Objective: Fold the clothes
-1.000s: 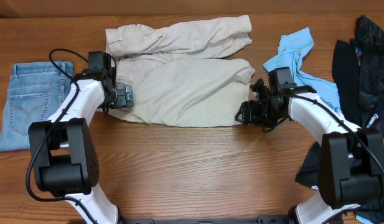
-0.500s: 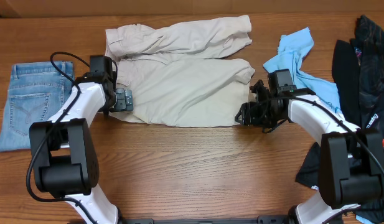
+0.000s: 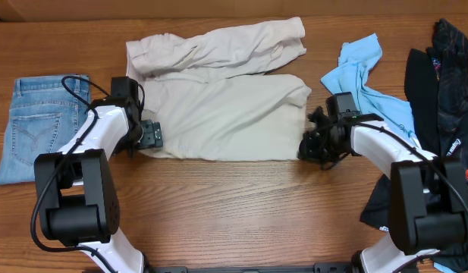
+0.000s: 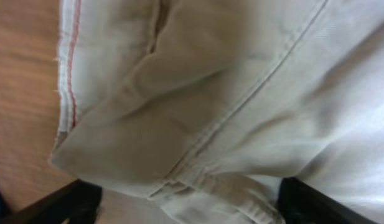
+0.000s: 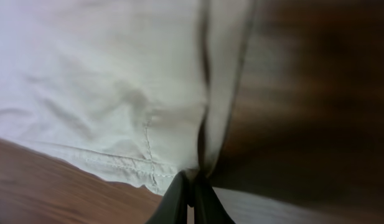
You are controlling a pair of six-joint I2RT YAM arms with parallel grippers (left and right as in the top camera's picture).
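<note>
Overhead check: shut wide-open left end effector (image 3: 152, 135) on the shorts (image 3: 226, 121) at the waist corner, then lift evenly with right end effector (image 3: 303, 148), pinched tight on the hem.

Shorts (image 3: 218, 114) on table (image 3: 234, 212) between jeans (image 3: 36, 125) and shirt (image 3: 362, 72)
</note>
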